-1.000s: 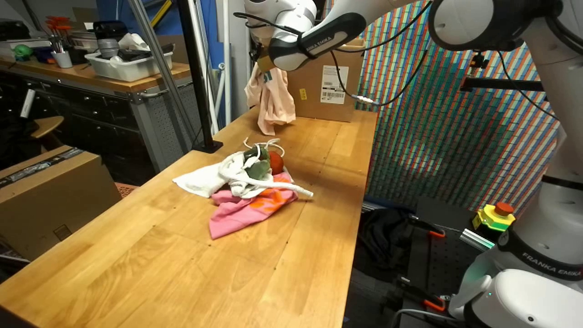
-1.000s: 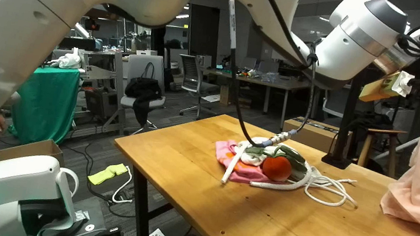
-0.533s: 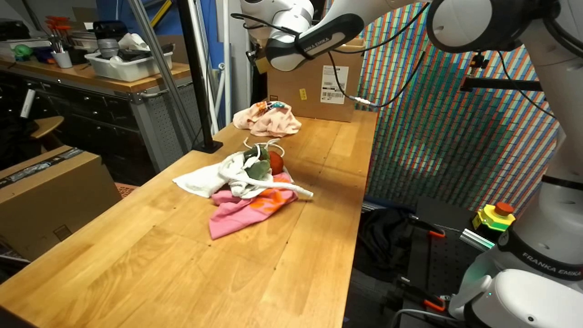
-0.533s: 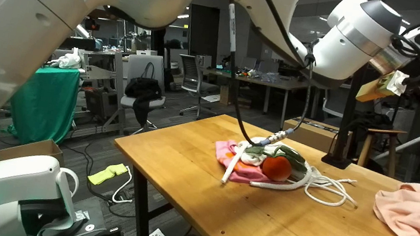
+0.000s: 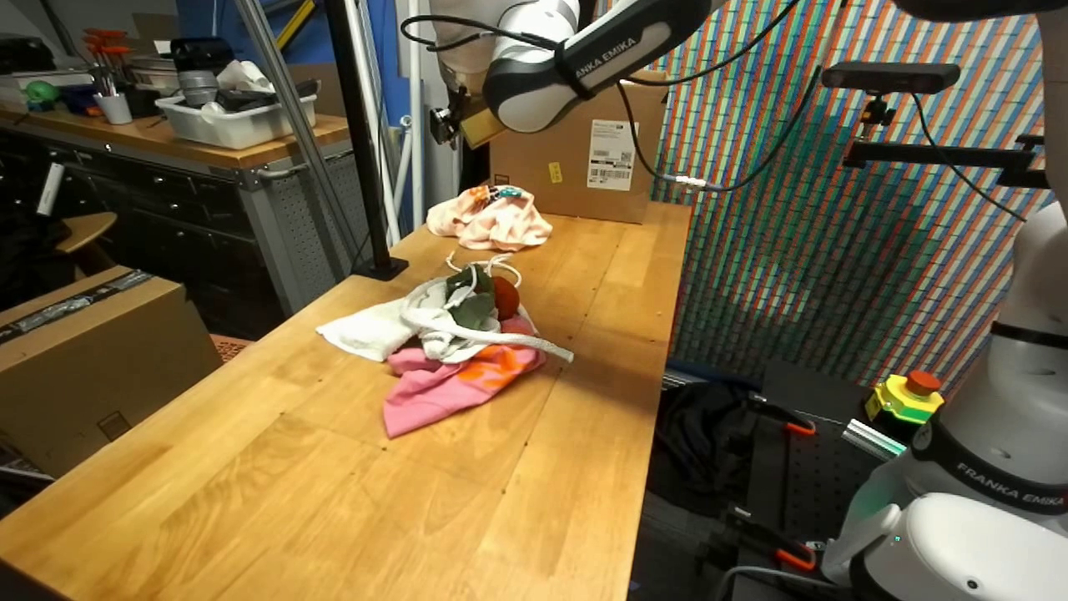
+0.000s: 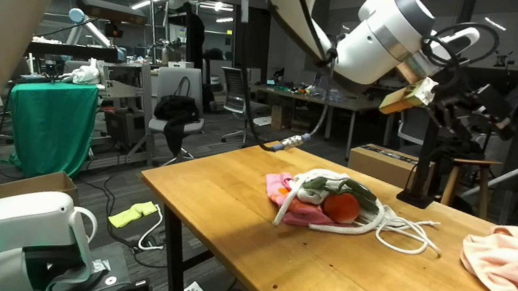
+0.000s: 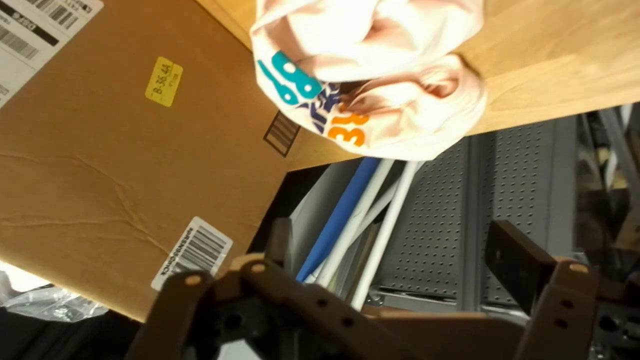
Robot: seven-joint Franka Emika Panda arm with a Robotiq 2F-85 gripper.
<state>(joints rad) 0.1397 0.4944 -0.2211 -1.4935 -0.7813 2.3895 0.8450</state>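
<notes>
A peach cloth (image 5: pixel 492 224) with coloured print lies crumpled on the far part of the wooden table, by a cardboard box; the wrist view shows this cloth (image 7: pixel 400 75) beyond the fingertips, touching neither. My gripper (image 7: pixel 397 245) stands wide open, nothing between its fingers. In an exterior view the gripper (image 6: pixel 474 111) hangs in the air above the table. The arm mostly hides it in an exterior view. Mid-table is a heap: a white cloth (image 5: pixel 367 330) with thick cord, green leaf-like pieces (image 5: pixel 473 305), a red-orange round object (image 6: pixel 342 208) and a pink cloth (image 5: pixel 434 392) with orange pattern.
The cardboard box (image 5: pixel 576 159) stands upright at the table's far end, close to the arm. A black post (image 5: pixel 367 167) rises from the table's edge near the heap. White and blue poles (image 7: pixel 345 215) stand beyond the table.
The peach cloth hung from my gripper a second ago; it has been let go and has dropped onto the table. The arm has since drawn away from above it. The heap has not moved.
</notes>
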